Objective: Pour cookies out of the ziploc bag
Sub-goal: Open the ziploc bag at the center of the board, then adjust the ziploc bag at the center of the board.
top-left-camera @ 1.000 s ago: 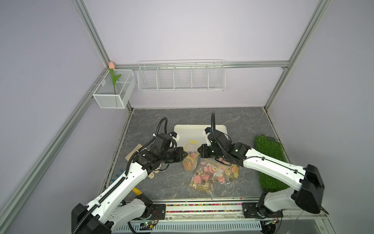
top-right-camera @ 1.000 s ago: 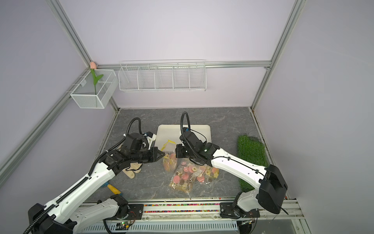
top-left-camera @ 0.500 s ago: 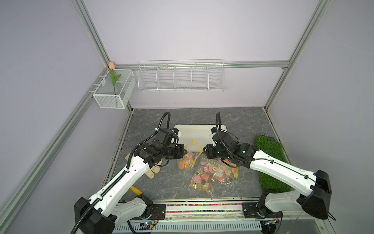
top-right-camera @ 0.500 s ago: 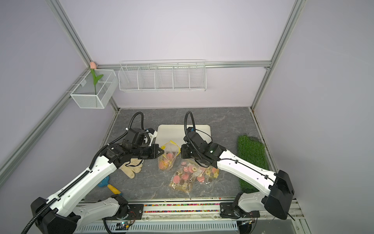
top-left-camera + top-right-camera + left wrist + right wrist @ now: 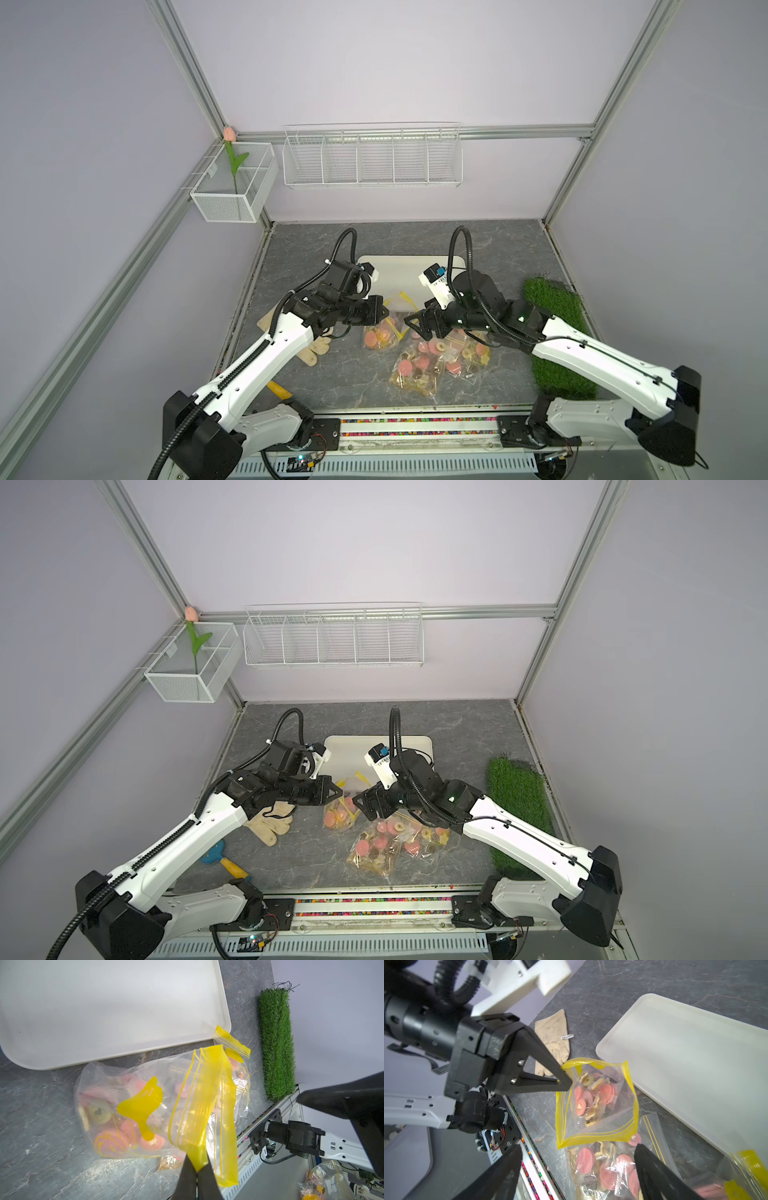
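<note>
So the grey stone-look tabletop (image 5: pixel 328 386) was the biggest thing in there, with a white wire rack (image 5: pixel 372 158) split into compartments hanging on the far wall. A green grass mat (image 5: pixel 557 324) ran along the right edge of the table. A white tray (image 5: pixel 399 270) lay mid-table toward the far side. Up in the far left corner a mesh basket (image 5: pixel 224 208) had a single pink tulip (image 5: pixel 229 134) standing in it. Just near of the tray, a bit right of centre, was a loose pile of clear bags (image 5: pixel 436 361) stuffed with wrapped pink, beige and dark pieces. Left of that pile hung the ziploc bag (image 5: pixel 596 1105) with its yellow zip mouth pulled open, bottom clear of the table, right by the tray's near edge. A beige glove (image 5: pixel 270 825) lay on the left side of the table. The left gripper (image 5: pixel 566 1082) was clamped tight on the yellow zip strip at one corner of the bag's mouth. The right gripper (image 5: pixel 578 1147) was spread wide, holding nothing, just beside the opposite side of the mouth. The cookies (image 5: pixel 581 1103), pink discs and beige flower shapes, sat inside that ziploc bag.
</note>
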Motion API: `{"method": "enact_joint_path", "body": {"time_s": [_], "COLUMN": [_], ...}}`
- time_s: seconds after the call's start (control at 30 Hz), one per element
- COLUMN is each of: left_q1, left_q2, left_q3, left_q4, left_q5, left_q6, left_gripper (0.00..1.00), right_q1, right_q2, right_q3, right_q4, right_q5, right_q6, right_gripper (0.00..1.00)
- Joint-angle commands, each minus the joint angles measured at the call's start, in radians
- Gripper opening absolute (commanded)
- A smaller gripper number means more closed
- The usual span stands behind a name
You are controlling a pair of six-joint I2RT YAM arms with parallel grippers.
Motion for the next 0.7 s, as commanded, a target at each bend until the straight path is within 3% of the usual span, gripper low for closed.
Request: {"method": "enact_joint_path", "body": {"time_s": [0.0,0.3,0.67], "left_q1": [0.01,0.016,0.065], "left_q2": [-0.001,-0.012,-0.01], "left_q3": [0.017,-0.014,-0.028], "left_q4": [0.029,0.061,0.109], "left_q5": [0.023,0.052,0.149], "left_q6": [0.019,0.014,0.017], "left_gripper": [0.0,0.0,0.02], "right_q1": [0.017,0.059,0.092], "right_q2": [0.039,0.076,0.14], "right_q3": [0.009,-0.051,-0.056], "right_q4": [0.011,0.089,0.145], "right_q5": [-0.071,-0.052,-0.041], "right_q6": [-0.155,-0.293,-0.35], "right_gripper": [0.87,0.79,0.68]}}
